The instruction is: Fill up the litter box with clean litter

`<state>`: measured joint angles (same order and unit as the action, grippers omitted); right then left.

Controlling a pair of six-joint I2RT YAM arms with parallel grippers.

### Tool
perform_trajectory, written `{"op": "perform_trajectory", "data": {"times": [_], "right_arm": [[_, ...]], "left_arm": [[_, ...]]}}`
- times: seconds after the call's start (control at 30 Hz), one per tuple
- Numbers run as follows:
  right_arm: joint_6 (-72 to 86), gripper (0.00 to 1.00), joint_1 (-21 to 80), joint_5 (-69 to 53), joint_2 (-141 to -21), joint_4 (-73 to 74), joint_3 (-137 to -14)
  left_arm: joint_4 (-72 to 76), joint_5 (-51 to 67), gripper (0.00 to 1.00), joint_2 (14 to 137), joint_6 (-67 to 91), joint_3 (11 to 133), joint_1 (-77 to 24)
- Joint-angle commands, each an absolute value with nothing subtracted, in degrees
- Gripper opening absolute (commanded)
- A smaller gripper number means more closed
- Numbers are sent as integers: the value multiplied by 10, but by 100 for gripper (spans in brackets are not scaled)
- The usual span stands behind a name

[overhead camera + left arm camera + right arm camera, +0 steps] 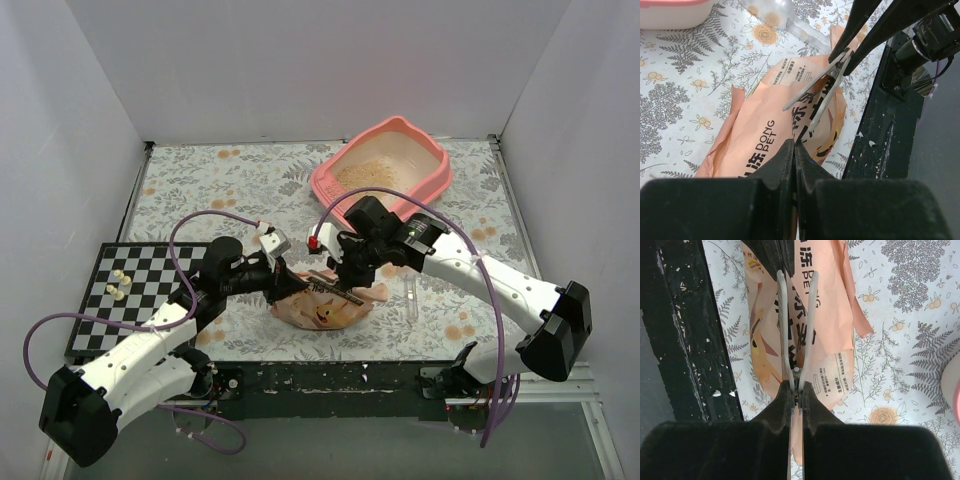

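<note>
The pink litter box (428,181) stands at the back right, with tan clean litter (368,175) spread over its cream floor. The orange-peach bag (325,312) lies at the table's front middle. My left gripper (287,279) is shut on the bag's near end (755,135), fingertips together (794,146). My right gripper (343,272) is shut on grey scissors (796,325) close to their pivot (796,386). The blades are spread open over the printed face of the bag (835,315). The scissors also show in the left wrist view (825,95).
A black-and-white checkerboard (150,290) with small pale pieces lies at the left. A clear plastic scoop (410,296) lies right of the bag. The black front edge of the table (330,380) runs just below the bag. The litter box corner shows in the left wrist view (670,15).
</note>
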<state>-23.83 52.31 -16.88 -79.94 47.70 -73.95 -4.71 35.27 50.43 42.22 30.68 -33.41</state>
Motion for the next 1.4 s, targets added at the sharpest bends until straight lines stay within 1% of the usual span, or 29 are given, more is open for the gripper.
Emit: {"op": "perform_trajectory", "data": {"times": [0.0,0.27,0.3,0.33,0.37,0.4,0.5,0.57,0.6,0.63,0.67,0.7,0.77,0.8,0.9,1.0,1.1,1.2,1.3,1.37], "right_arm": [[-225,1,523,-127,-779,562,-709],[-209,1,523,-129,-778,550,-681],[-205,4,523,-129,-778,548,-683],[-200,18,523,-126,-777,544,-687],[-194,25,523,-120,-776,541,-692],[-192,31,523,-120,-775,541,-699],[-183,42,523,-105,-766,540,-716],[-176,48,523,-95,-759,541,-729],[-168,57,523,-80,-756,541,-736],[-161,70,523,-71,-755,541,-742],[-155,86,523,-61,-752,541,-749],[-140,89,523,-41,-750,538,-757],[-107,91,523,-3,-748,534,-774],[-77,91,523,43,-747,532,-784],[12,93,523,147,-750,527,-819],[65,94,522,206,-772,563,-875],[93,94,523,238,-780,581,-908],[106,95,522,265,-760,554,-894],[116,95,523,276,-744,536,-885],[116,95,522,275,-732,540,-883]], "left_arm": [[-34,335,0,479,419,306,-329],[-34,331,0,479,419,306,-330],[-34,331,0,478,419,305,-330],[-34,331,0,479,419,306,-330],[-34,330,0,479,419,306,-330],[-34,330,1,479,420,306,-330],[-34,325,8,479,420,307,-330],[-36,321,20,479,422,308,-329],[-37,321,25,480,423,308,-330],[-40,320,31,479,423,313,-329],[-43,321,37,479,422,320,-330],[-53,321,45,479,419,330,-330],[-85,314,76,476,418,366,-330],[-102,308,98,474,416,388,-329],[-139,275,98,465,412,447,-330],[-189,219,98,479,418,517,-330],[-262,179,98,525,431,597,-330],[-331,143,98,586,445,686,-330],[-317,71,98,594,510,708,-329],[-316,79,98,592,513,716,-329]]}}
